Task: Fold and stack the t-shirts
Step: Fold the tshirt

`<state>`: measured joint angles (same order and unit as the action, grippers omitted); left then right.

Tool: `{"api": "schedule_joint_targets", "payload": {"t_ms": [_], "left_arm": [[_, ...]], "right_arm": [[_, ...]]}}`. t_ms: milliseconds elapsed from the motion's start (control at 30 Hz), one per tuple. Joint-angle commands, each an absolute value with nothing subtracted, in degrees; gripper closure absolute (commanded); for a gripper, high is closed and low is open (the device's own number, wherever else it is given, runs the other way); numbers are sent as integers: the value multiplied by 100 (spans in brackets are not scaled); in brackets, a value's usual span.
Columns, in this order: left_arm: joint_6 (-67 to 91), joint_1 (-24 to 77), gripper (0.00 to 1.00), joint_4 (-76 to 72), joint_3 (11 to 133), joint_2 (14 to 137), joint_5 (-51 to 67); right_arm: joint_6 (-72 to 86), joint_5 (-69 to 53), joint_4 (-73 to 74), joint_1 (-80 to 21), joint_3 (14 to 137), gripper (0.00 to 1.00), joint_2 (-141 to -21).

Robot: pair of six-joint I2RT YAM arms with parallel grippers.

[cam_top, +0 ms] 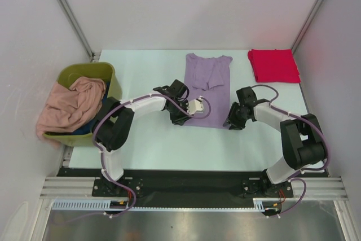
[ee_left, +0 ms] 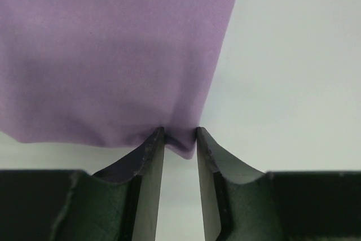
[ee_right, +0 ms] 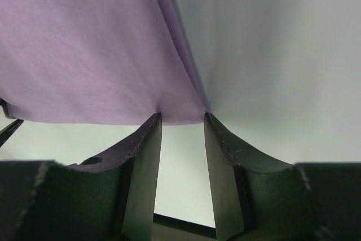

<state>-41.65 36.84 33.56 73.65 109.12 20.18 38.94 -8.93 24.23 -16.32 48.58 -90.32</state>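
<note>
A lavender-purple t-shirt (cam_top: 207, 86) lies flat mid-table, collar away from me. My left gripper (cam_top: 180, 118) is at its near left corner. In the left wrist view the narrow jaws (ee_left: 179, 134) stand open around that puckered corner of the shirt (ee_left: 113, 55). My right gripper (cam_top: 232, 123) is at the near right corner. In the right wrist view it (ee_right: 181, 115) is open at the hem of the shirt (ee_right: 84, 43). A bright red t-shirt (cam_top: 273, 65) lies folded at the back right. A salmon-pink t-shirt (cam_top: 72, 105) drapes over the bin, with a bit of dark blue cloth (cam_top: 86, 130) under it.
An olive-green plastic bin (cam_top: 113, 77) stands at the table's left edge, next to the left arm. White walls and metal posts close in the table at the back and sides.
</note>
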Motion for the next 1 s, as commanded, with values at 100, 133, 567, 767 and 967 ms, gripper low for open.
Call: {"api": "schedule_joint_targets", "payload": {"t_ms": [100, 133, 567, 767, 967], "left_arm": [[-5192, 3893, 59, 3217, 6821, 10145, 1635], [-5316, 3963, 54, 3078, 6620, 10021, 1556], [-5520, 4192, 51, 2575, 6504, 10397, 1081], [-5213, 4192, 100, 2688, 6609, 10372, 1265], [-4792, 4184, 100, 2953, 6346, 9739, 1836]], "right_arm": [[3850, -703, 2505, -1556, 4720, 54, -8579], [3867, -694, 2514, -1573, 4720, 48, -8500], [4060, -878, 2031, -1600, 4641, 53, -9114], [4139, -1055, 1995, -1573, 4535, 100, -9159], [4157, -984, 2548, -1740, 4150, 100, -8167]]}}
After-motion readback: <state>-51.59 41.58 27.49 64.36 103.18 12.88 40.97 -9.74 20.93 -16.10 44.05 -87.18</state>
